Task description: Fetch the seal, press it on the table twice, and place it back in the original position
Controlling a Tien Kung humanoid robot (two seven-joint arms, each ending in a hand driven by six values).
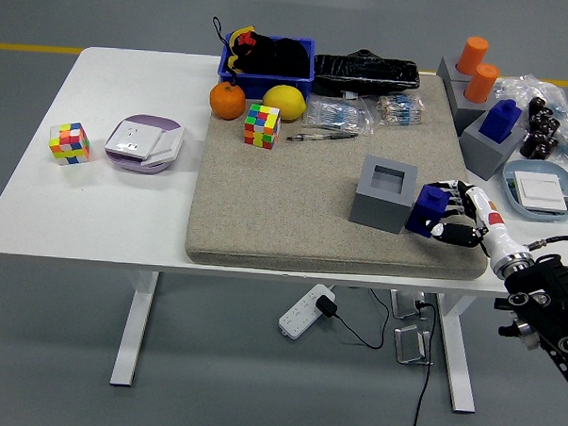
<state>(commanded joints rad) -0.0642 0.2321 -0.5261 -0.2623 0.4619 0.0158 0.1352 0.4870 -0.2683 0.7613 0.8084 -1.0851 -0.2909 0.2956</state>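
The robot's right hand (458, 221) comes in from the lower right; its fingers are wrapped tight around a blue seal (427, 208); the seal sits low on the grey mat (266, 203), just beside the right wall of an open grey box (384, 193); whether the seal's bottom touches the mat cannot be told. The grey box is square with a dark hollow top, and nothing is in the hollow.

The mat covers the middle and right of the white table (96, 205); at the far edge of the mat stands a blue bin (267, 77) with dark things in it; an orange (227, 100) and a yellow lemon (283, 100) lie just in front of the bin; a colour cube (262, 125) stands near them; a pen (321, 135) lies to its right; a long black bag (366, 71) lies behind some clear packets.

On the far right a second blue seal (502, 118) stands in a grey holder (487, 148); two orange pegs (476, 69) stand in another grey holder behind it; a pale blue dish (543, 190) holds a white card.

On the bare left part of the table sit a second colour cube (68, 142) and a purple and white plug box (144, 144), near each other but apart.
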